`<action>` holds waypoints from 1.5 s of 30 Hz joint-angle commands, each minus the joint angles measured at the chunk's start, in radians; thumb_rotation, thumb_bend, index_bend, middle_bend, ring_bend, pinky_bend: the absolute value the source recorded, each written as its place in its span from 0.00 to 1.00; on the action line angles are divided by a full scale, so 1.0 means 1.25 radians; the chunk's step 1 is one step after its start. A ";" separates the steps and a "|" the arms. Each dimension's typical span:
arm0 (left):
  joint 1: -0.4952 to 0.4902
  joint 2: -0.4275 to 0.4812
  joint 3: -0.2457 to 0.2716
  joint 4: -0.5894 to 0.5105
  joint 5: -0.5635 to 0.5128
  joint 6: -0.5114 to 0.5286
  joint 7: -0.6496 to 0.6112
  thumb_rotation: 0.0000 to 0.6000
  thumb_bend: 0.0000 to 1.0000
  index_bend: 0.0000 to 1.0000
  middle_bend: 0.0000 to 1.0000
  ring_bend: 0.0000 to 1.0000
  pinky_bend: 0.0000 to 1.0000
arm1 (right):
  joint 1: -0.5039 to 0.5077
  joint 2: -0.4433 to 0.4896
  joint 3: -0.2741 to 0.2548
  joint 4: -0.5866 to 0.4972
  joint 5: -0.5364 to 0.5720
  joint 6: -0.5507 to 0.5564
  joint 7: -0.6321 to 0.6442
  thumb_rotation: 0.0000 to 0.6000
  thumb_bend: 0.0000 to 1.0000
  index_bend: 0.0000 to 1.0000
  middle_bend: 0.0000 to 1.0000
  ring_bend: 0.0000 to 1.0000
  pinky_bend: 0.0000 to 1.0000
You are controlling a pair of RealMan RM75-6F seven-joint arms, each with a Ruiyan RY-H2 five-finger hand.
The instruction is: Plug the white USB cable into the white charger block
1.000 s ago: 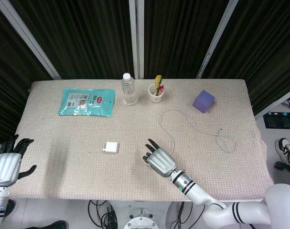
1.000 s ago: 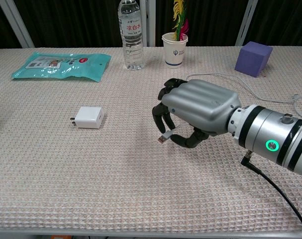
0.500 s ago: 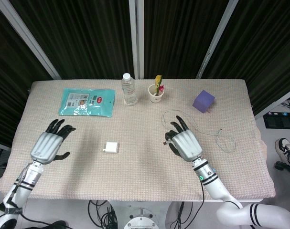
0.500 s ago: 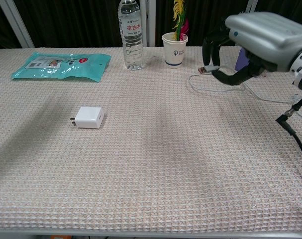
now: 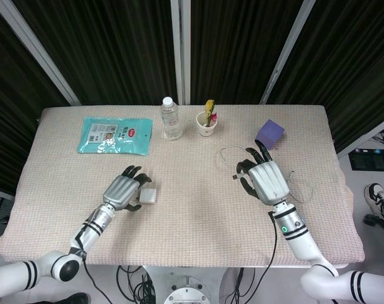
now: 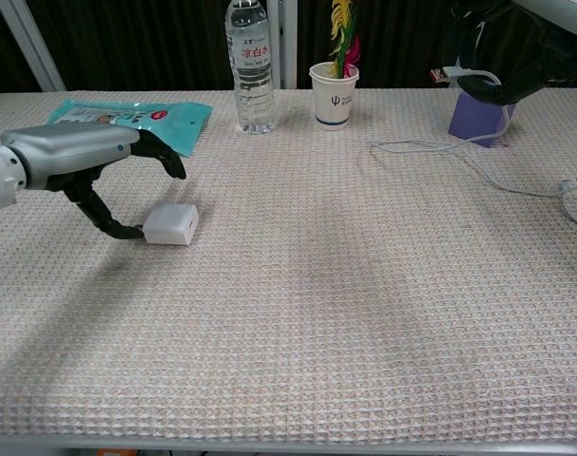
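White charger block [image 6: 171, 224] lies flat on the table [image 6: 317, 313], with the left hand [image 6: 84, 157] open beside it and its thumb touching the near end. Right hand [image 5: 265, 179], raised above the table, pinches the white USB cable [image 6: 440, 144] by its plug.

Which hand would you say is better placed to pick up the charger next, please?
Left. The left hand is already at the charger, fingers open beside it and thumb at its side, while the right hand holds the cable plug raised far across the table.
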 commanded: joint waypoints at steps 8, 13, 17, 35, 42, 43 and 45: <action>-0.021 -0.075 0.008 0.029 -0.151 0.067 0.129 1.00 0.21 0.29 0.23 0.03 0.00 | -0.005 -0.001 -0.004 0.010 -0.006 -0.008 0.016 1.00 0.38 0.59 0.51 0.18 0.00; -0.023 -0.081 0.010 0.025 -0.177 0.081 0.133 1.00 0.23 0.30 0.25 0.04 0.00 | -0.007 -0.003 -0.004 0.013 -0.006 -0.009 0.024 1.00 0.38 0.59 0.51 0.18 0.00; -0.029 -0.084 0.013 0.025 -0.186 0.077 0.127 1.00 0.24 0.30 0.26 0.05 0.00 | -0.009 -0.003 -0.004 0.015 -0.006 -0.011 0.027 1.00 0.38 0.59 0.51 0.18 0.00; -0.050 -0.096 0.013 0.041 -0.210 0.071 0.089 1.00 0.30 0.38 0.34 0.12 0.00 | -0.016 -0.009 -0.002 0.033 -0.002 -0.018 0.041 1.00 0.39 0.59 0.51 0.18 0.00; -0.049 -0.104 0.004 0.061 -0.194 0.056 0.022 1.00 0.35 0.46 0.41 0.20 0.02 | -0.016 -0.010 0.001 0.034 0.000 -0.019 0.042 1.00 0.39 0.59 0.51 0.18 0.00; -0.046 -0.104 0.001 0.063 -0.189 0.056 0.004 1.00 0.35 0.47 0.42 0.20 0.02 | -0.016 -0.010 0.001 0.033 0.001 -0.021 0.042 1.00 0.39 0.59 0.51 0.18 0.00; -0.041 -0.103 -0.004 0.065 -0.176 0.060 -0.024 1.00 0.37 0.47 0.43 0.22 0.04 | -0.016 -0.009 0.002 0.031 0.003 -0.022 0.044 1.00 0.39 0.59 0.51 0.18 0.00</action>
